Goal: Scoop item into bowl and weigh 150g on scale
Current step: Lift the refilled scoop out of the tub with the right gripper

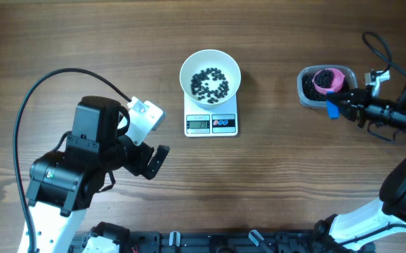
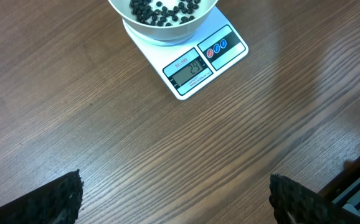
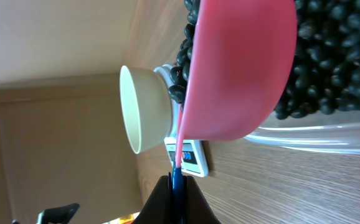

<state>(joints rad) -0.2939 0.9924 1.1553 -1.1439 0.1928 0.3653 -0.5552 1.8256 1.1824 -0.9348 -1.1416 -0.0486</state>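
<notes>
1. Overhead: The white bowl stands on the scale in the middle of the desk, nearer its far edge. A thin scatter of the black item lies in the bowl. Toward the right edge, a clear tub holds more of the item, with a loaded pink scoop above it. The right gripper is pinching the scoop's blue handle. The left gripper hangs spread near the left front of the desk, well apart from the scale.
2. Left wrist: The left gripper is spread wide above bare desk. The scale and the bowl are at the top.
3. Right wrist: The right gripper is pressed together on the thin handle. The scoop is held above the tub, loaded with the item. The bowl and the scale show beyond.
</notes>
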